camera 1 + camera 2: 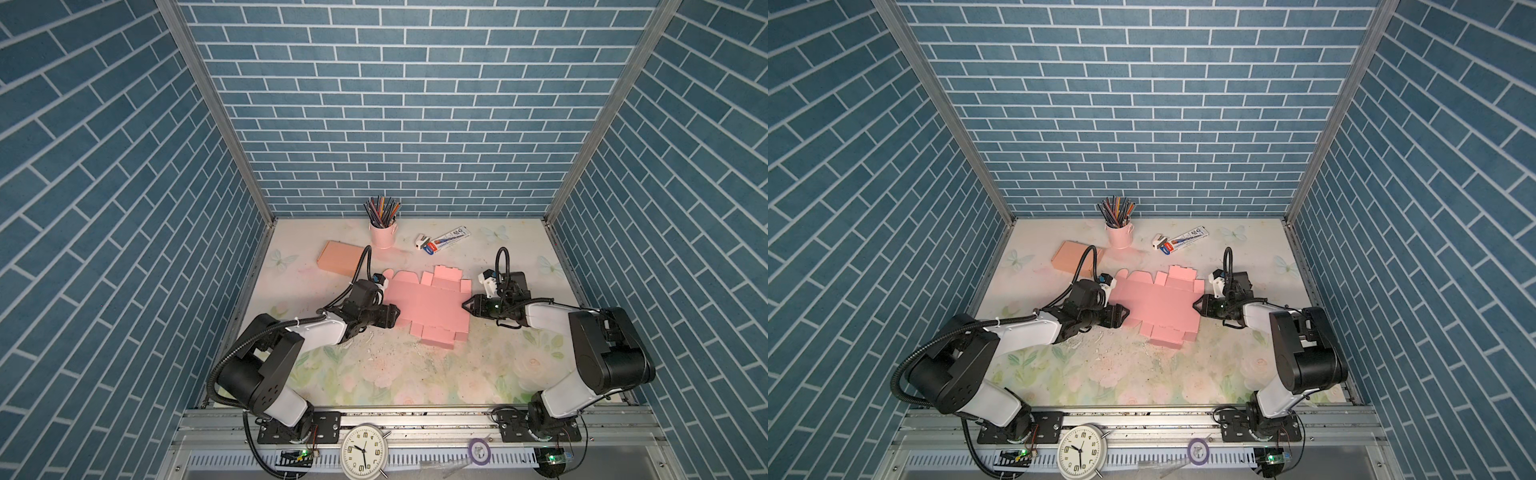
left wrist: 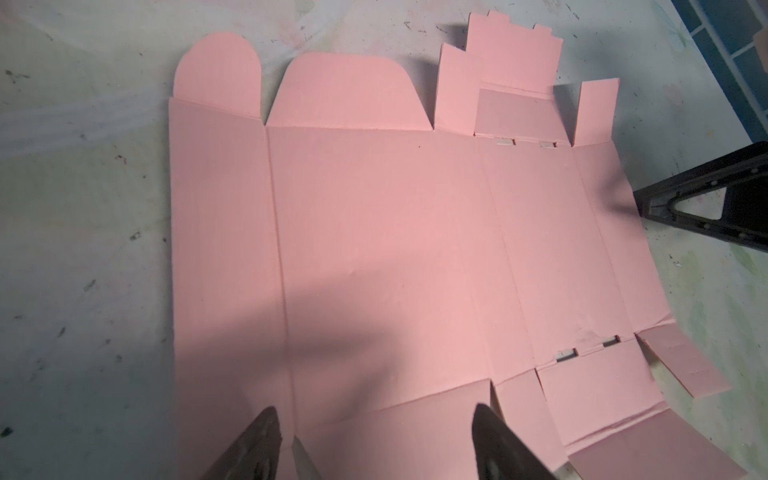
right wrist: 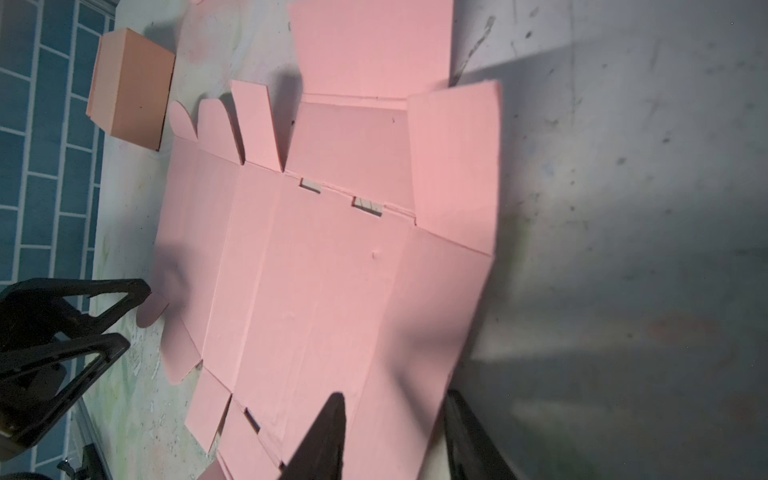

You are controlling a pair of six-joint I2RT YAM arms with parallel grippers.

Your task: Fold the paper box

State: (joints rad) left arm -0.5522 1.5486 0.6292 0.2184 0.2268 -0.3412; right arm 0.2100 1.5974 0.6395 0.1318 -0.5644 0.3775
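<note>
On the far left of the worn, floral-printed tabletop (image 1: 415, 374) lies a closed peach cardboard box (image 1: 338, 257), rectangular and matt, well apart from the work. Next comes the left gripper (image 1: 398, 313), black with tapered triangular fingers (image 2: 262, 440). They are spread wide and grasp nothing, hovering just over the left edge of the task piece. That piece, a flat pink die-cut paper box blank (image 1: 428, 305), lies unfolded at mid-table between the two grippers. Its surface is smooth card, scored with straight creases into long panels. The left wrist view shows two round-topped flaps, several square tabs and small cut slots along the fold lines. Some end flaps lift slightly off the table. Behind it, near the back wall, stands a pale pink cylindrical metal cup (image 1: 383, 232) bristling with coloured pencils. To the right of the cup lie a small white stapler-like item (image 1: 422, 240) and a long printed packet (image 1: 451, 237). At the blank's right edge sits the right gripper (image 1: 464, 304). In the right wrist view its dark fingers (image 3: 328, 436) stand parted, one over the card and one over bare tabletop, gripping nothing.
</note>
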